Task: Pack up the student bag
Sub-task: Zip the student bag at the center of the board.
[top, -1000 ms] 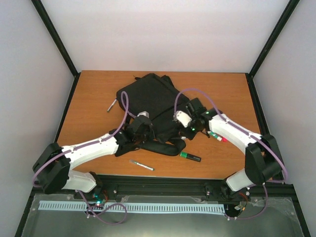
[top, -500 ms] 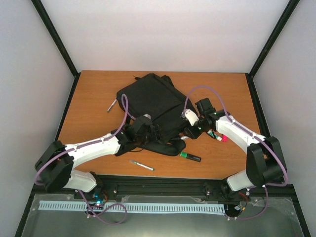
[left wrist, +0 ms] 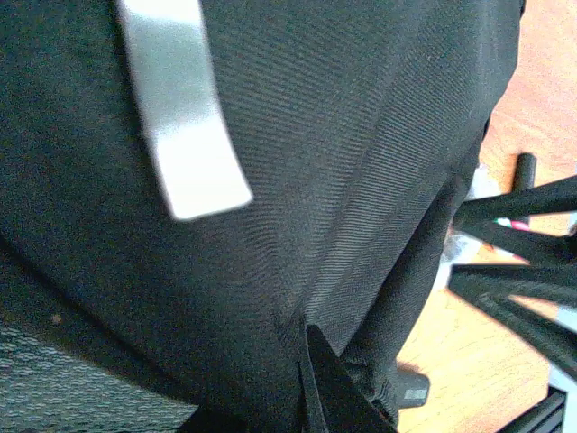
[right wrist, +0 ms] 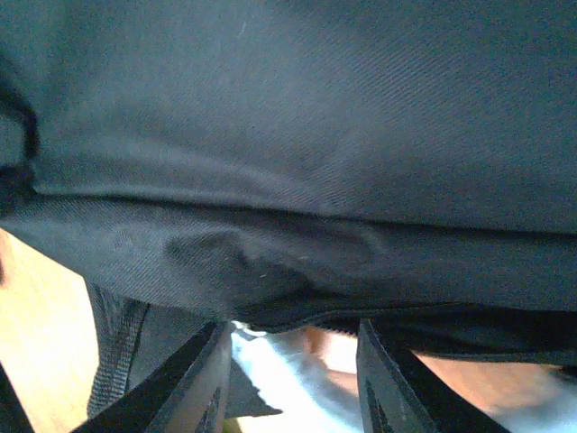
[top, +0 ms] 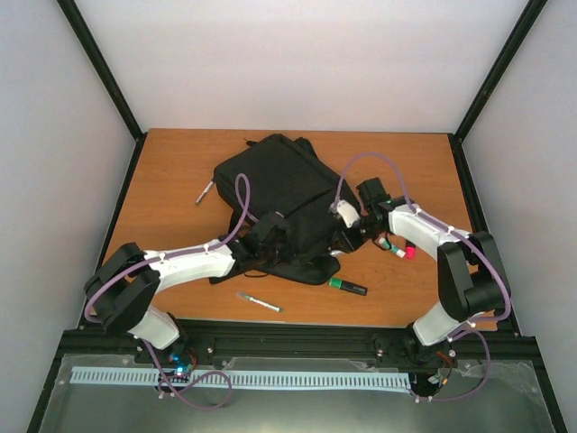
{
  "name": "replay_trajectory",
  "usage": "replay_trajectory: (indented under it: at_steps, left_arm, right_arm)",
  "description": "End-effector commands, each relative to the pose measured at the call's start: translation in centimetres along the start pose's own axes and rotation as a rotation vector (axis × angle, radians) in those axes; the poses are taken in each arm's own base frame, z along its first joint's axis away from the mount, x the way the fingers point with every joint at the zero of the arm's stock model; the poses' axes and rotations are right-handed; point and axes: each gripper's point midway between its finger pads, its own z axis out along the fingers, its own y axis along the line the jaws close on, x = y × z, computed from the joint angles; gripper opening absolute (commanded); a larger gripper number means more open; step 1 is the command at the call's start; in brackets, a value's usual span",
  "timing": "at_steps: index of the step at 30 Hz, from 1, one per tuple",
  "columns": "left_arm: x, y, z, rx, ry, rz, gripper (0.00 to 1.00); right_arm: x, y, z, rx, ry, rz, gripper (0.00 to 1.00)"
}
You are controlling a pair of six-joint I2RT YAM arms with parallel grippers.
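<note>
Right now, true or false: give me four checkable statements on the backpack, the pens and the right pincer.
1. The black backpack lies on the wooden table. True.
2. The green marker is inside the backpack. False: it lies on the table, just off the backpack's near edge.
3. The right pincer has a gap between its jaws. True.
4. The white pen lies on top of the backpack. False: it lies on the table, near the arms' bases.

The left arm (top: 194, 263) has stretched further over the backpack's (top: 275, 176) near side, its elbow pulled in from the table's (top: 162, 180) left edge. The right arm (top: 424, 233) has folded tighter, its elbow drawn in from the right edge.
</note>
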Motion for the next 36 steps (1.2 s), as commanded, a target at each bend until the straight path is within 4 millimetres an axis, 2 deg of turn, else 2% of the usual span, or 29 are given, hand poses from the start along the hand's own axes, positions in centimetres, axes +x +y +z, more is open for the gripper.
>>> replay_trajectory:
  at_steps: [1,3,4,11,19,21,25,26,28,30,32,33,36]
  left_arm:
    - [-1.3,-1.7,-1.3,0.021,-0.051,0.046,0.01]
    - [-1.3,-1.6,-1.9,0.037,-0.063,0.074,0.01]
    - [-1.2,-1.4,-2.1,0.044,-0.07,0.086,0.01]
    - [-1.3,-1.6,-2.8,0.067,-0.084,0.155,0.01]
    - [-1.4,-2.3,-3.4,0.094,-0.094,0.182,0.01]
    - [-1.3,-2.4,-3.3,0.102,-0.088,0.183,0.01]
    - [-1.0,-2.5,-2.8,0.105,-0.072,0.188,0.01]
    - [-1.0,-2.4,-2.8,0.102,-0.071,0.19,0.01]
    - [-1.1,-2.2,-2.8,0.093,-0.076,0.196,0.01]
    - [-1.1,-1.9,-2.7,0.078,-0.081,0.2,0.01]
    - [-1.2,-1.3,-2.4,0.052,-0.087,0.201,0.01]
    - [-1.3,-0.9,-2.2,0.034,-0.092,0.196,0.01]
    - [-1.7,0.3,-1.4,-0.024,-0.109,0.176,0.01]
  right_arm:
    - [-3.7,-1.4,-4.0,-0.052,-0.153,0.107,0.44]
    - [-4.1,-2.5,-5.3,-0.069,-0.204,0.176,0.49]
    - [-4.1,-2.6,-5.3,-0.086,-0.206,0.193,0.51]
    - [-2.8,-3.3,-2.3,-0.158,-0.121,0.318,0.61]
    - [-2.7,-4.8,0.2,-0.196,-0.057,0.416,0.7]
    - [-3.0,-4.5,0.7,-0.244,-0.061,0.419,0.73]
    - [-4.5,-4.7,1.2,-0.309,-0.111,0.423,0.69]
    - [-4.7,-4.8,1.5,-0.32,-0.115,0.439,0.68]
    - [-5.2,-4.9,1.8,-0.362,-0.122,0.468,0.54]
    - [-5.5,-4.9,1.7,-0.398,-0.136,0.492,0.32]
    - [-5.8,-5.1,0.7,-0.403,-0.167,0.496,0.08]
    - [-5.9,-5.1,-0.2,-0.398,-0.186,0.492,0.04]
    - [-6.2,-4.5,-3.4,-0.366,-0.238,0.455,0.03]
